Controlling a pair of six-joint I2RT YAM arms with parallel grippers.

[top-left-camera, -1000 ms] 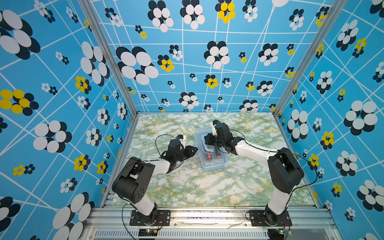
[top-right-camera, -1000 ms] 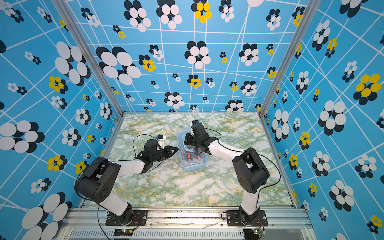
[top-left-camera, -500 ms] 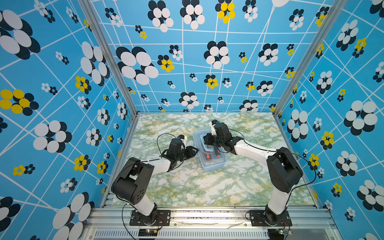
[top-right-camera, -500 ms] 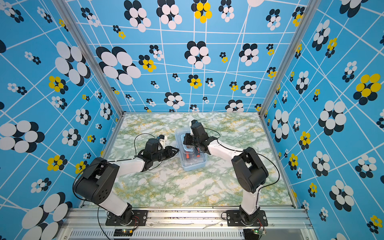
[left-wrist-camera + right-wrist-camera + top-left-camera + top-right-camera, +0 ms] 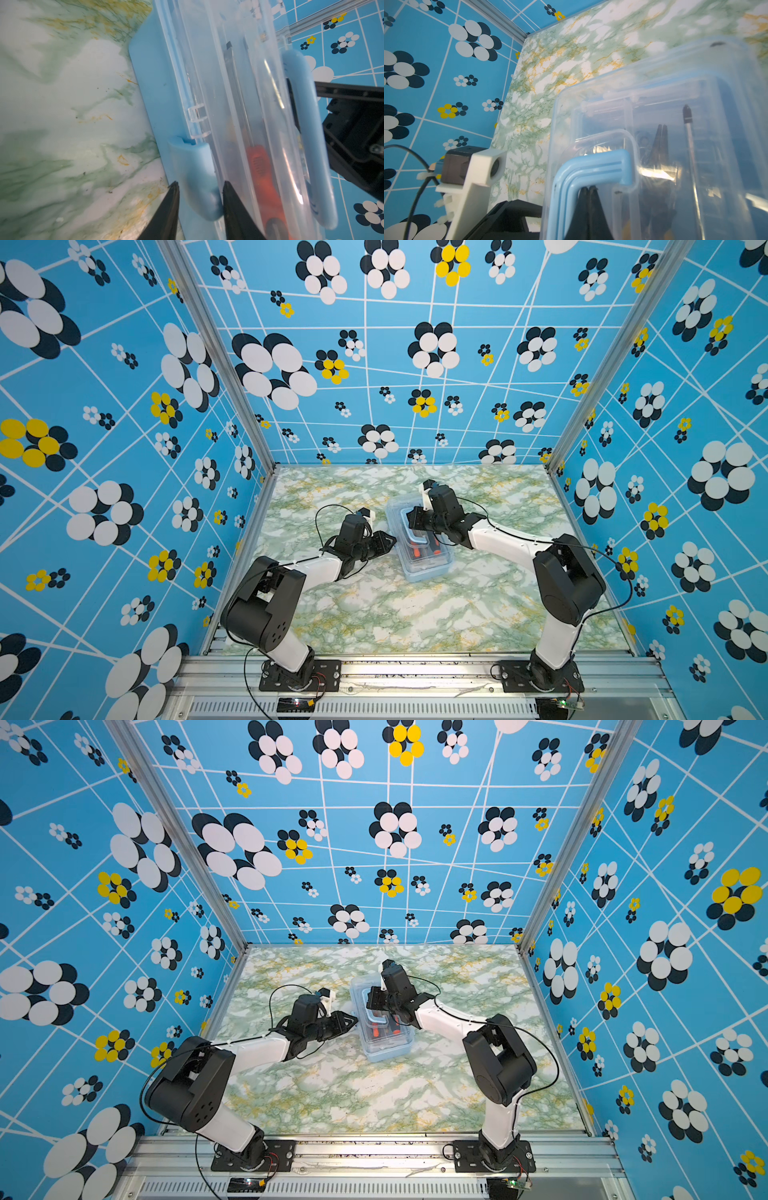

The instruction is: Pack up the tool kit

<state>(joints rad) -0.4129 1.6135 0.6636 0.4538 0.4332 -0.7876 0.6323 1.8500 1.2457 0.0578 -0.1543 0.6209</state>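
Observation:
The tool kit [image 5: 428, 568] [image 5: 388, 1048] is a translucent light-blue box lying mid-table with its clear lid down. Through the lid I see an orange-handled screwdriver [image 5: 262, 172], dark pliers [image 5: 659, 139] and a thin metal shaft [image 5: 689, 133]. My left gripper [image 5: 201, 184] [image 5: 392, 541] is at the box's left side, its jaws open and straddling the blue side latch [image 5: 197, 166]; one finger touches it, the other stands off. My right gripper [image 5: 588, 188] [image 5: 415, 517] is shut, empty, its tips tucked inside the loop of the blue handle [image 5: 593, 166] [image 5: 301, 124].
The box rests on a green-marbled table [image 5: 374, 614]. Patterned blue walls with aluminium corner posts [image 5: 577, 418] close in the back and both sides. The left arm's white camera mount [image 5: 483, 166] shows close beside the box in the right wrist view.
The left gripper's jaws have spread a little wider around the side latch. The right gripper and the box have stayed where they were.

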